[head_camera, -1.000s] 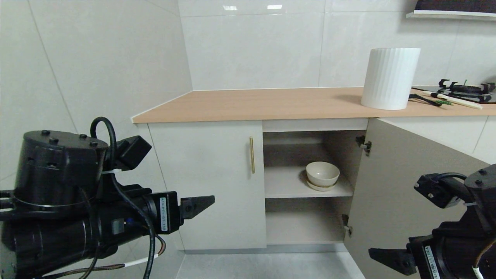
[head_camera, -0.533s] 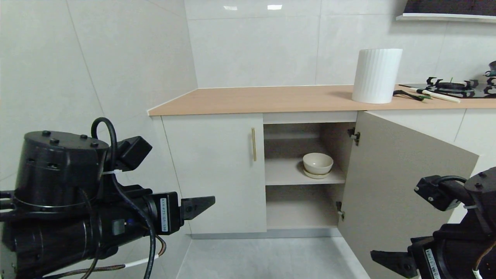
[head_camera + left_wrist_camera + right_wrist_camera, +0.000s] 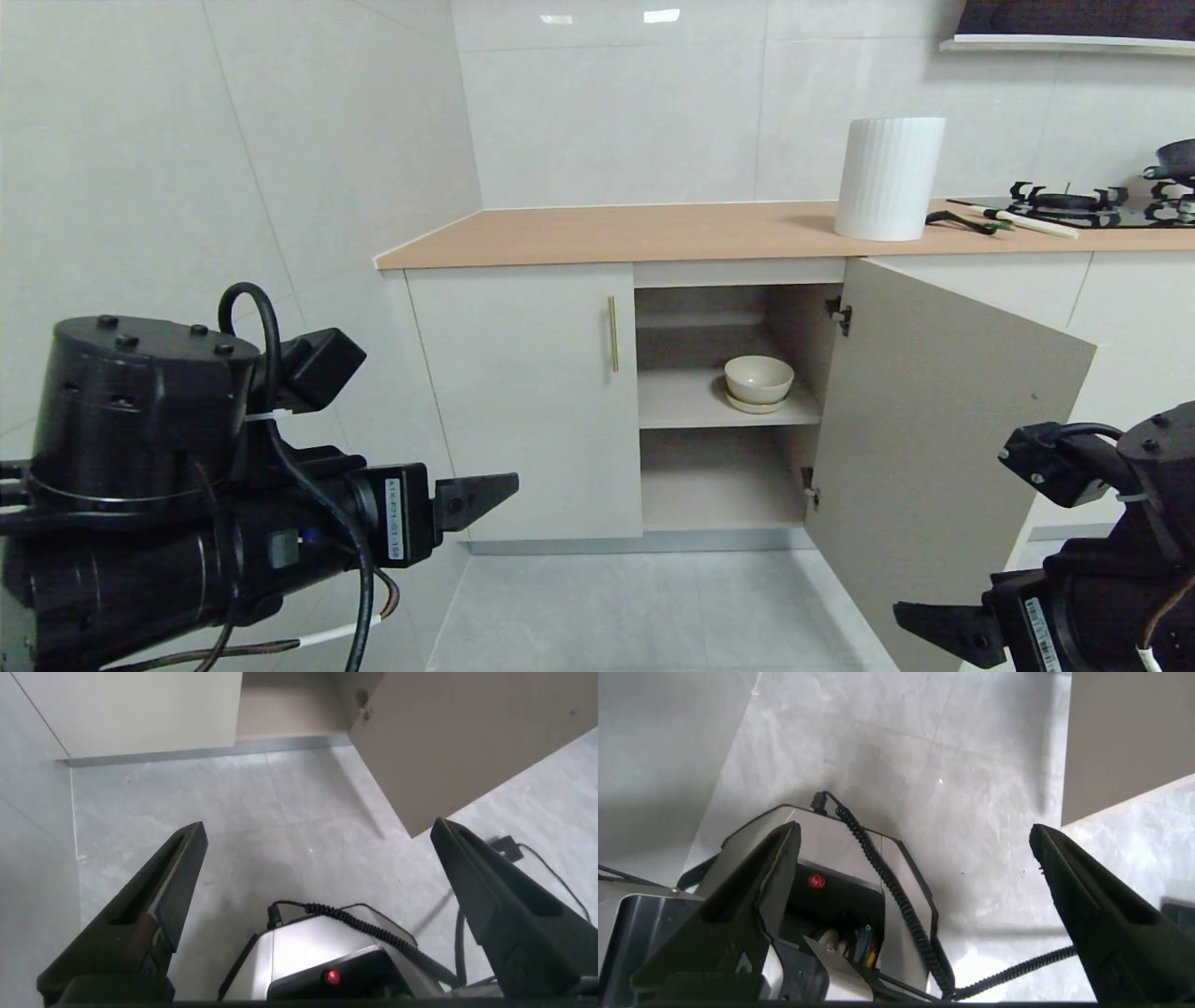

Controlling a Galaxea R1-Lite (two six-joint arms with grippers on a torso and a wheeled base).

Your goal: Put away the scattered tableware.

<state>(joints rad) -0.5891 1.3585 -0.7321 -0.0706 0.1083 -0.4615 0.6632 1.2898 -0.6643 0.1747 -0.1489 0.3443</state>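
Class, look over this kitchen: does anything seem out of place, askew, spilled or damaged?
One cabinet door stands wide open, exposing a bowl on the upper shelf. A few utensils lie loose on the countertop beside the white ribbed container, not put away. Nothing looks spilled or damaged.

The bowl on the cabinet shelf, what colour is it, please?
The round bowl is cream, clearest in head view.

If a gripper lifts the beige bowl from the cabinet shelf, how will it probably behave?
The bowl looks like glazed ceramic, so it is probably rigid, rather heavy for its size, and breakable. Its smooth, rounded wall may slip in a loose grip. It sits on a small plate, so a sideways push could shift both together.
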